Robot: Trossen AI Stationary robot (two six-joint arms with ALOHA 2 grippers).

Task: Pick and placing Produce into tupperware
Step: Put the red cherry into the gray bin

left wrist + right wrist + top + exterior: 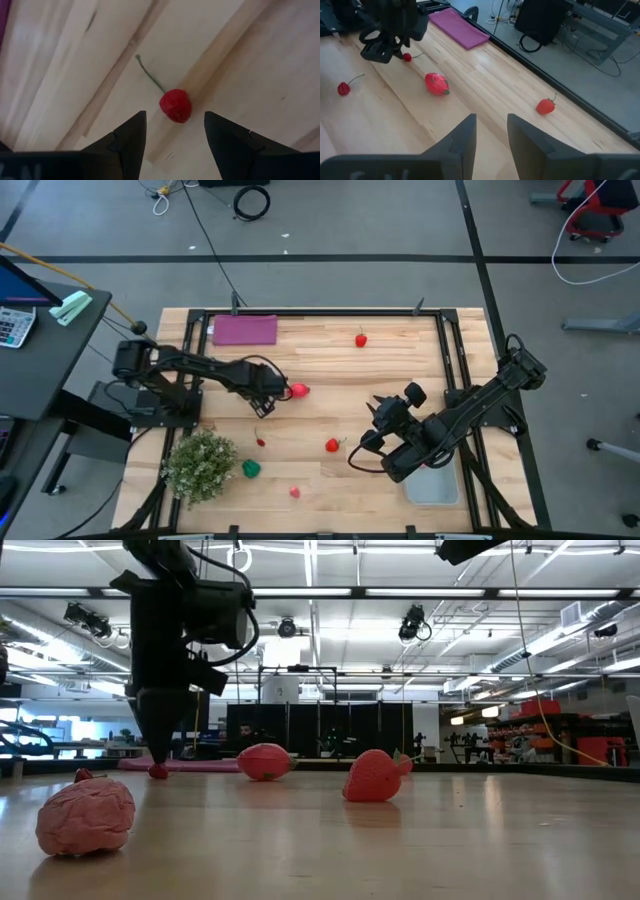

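Note:
My left gripper (172, 131) stands open, pointing down over a small red cherry (175, 105) with a green stem that lies on the wooden table (330, 370). The cherry shows between and just ahead of the fingertips, and in the low view the cherry (158, 771) lies just under my left gripper (160, 752). More produce lies about: a pink-red piece (298, 390), a strawberry (332, 445), a second cherry (261, 442), a green piece (250, 468), a pink piece (295, 492) and a red piece (360, 338). The tupperware (437, 486) sits near right, partly under my right arm. My right gripper (491, 132) hovers open with nothing between its fingers.
A bushy pale-green plant (200, 465) stands at the near left. A flat purple rectangle (243, 330) lies at the far left. Black rails (330, 313) frame the table.

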